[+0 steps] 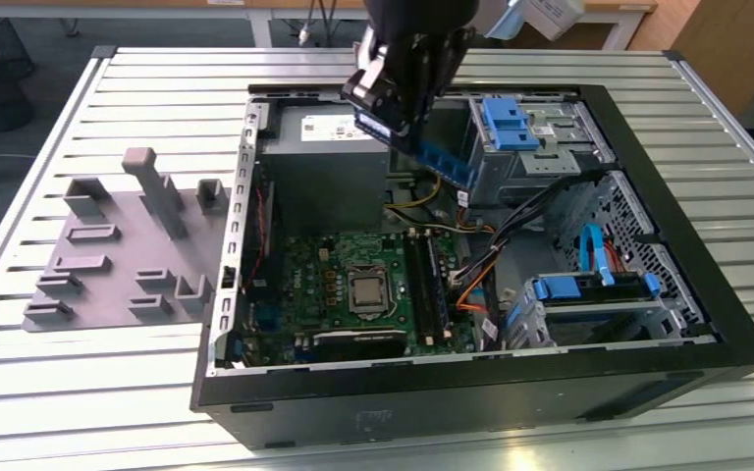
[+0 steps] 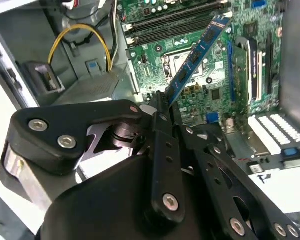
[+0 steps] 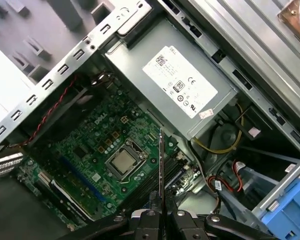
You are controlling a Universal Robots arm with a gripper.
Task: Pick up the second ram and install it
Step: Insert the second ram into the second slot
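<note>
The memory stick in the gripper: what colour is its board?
Blue, with small dark chips on the memory stick; the second wrist view shows it best.

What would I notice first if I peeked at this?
Probably the black gripper hanging over the open computer case, pinching the second ram, a thin blue stick. Below it lies the green motherboard, and a grey holder tray sits beside the case at the exterior view's left.
</note>
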